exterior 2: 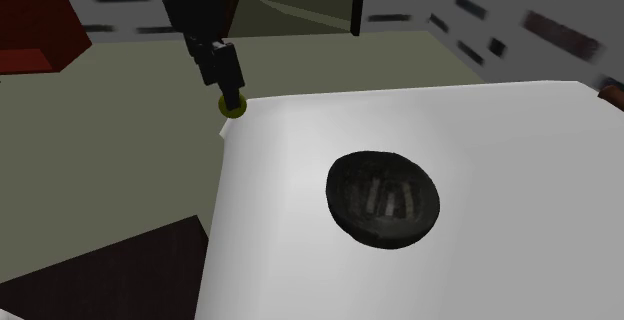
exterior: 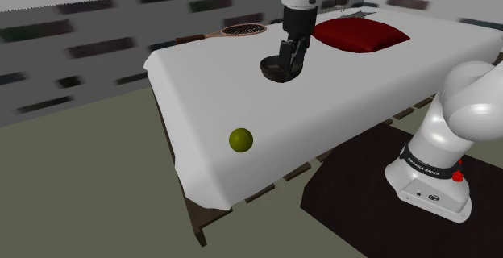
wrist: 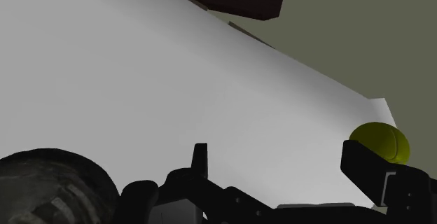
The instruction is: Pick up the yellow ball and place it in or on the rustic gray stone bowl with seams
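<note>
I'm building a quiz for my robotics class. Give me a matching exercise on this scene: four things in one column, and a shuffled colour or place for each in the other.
Things:
1. ball
2. bowl
3. pillow
4. racket

Descriptions:
A. dark red
B. dark grey, pale streaks inside
C. yellow-green, near the white surface's front edge in the shoulder view
D. brownish, at the surface's far edge in the shoulder view

Pairs: 1-C, 2-B, 3-A, 4-D

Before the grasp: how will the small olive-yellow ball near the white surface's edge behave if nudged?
Likely rolls freely: the round olive-yellow ball sits loose on the smooth white surface. It lies near the edge, so a push could send it off. Curved sides may slip from an off-centre pinch.
</note>
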Robot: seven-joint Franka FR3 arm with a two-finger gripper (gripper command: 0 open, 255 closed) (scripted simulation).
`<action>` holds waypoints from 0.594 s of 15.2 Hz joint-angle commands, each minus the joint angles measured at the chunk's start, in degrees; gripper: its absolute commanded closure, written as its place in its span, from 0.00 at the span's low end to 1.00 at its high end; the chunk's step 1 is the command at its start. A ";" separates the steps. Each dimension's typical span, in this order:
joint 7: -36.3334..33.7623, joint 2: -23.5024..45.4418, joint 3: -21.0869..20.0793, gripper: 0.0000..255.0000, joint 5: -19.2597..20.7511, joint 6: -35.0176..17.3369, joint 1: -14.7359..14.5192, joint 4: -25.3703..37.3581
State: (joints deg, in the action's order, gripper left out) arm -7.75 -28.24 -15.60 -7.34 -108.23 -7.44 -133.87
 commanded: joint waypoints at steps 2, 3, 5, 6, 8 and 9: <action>-3.01 4.93 -3.24 0.00 -0.32 -2.92 -0.95 1.83; -3.94 6.58 -4.23 0.00 -0.25 -3.80 -1.20 2.50; -5.88 10.01 -6.16 0.00 0.13 -5.49 -1.69 4.03; -6.89 11.79 -7.11 0.00 0.43 -6.30 -1.92 4.88; -9.02 15.47 -8.94 0.00 1.32 -7.80 -2.39 6.75; -10.13 17.38 -9.83 0.00 1.91 -8.49 -2.65 7.77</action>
State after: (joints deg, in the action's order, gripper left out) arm -16.70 -12.31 -24.46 -5.72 -115.99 -9.70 -126.67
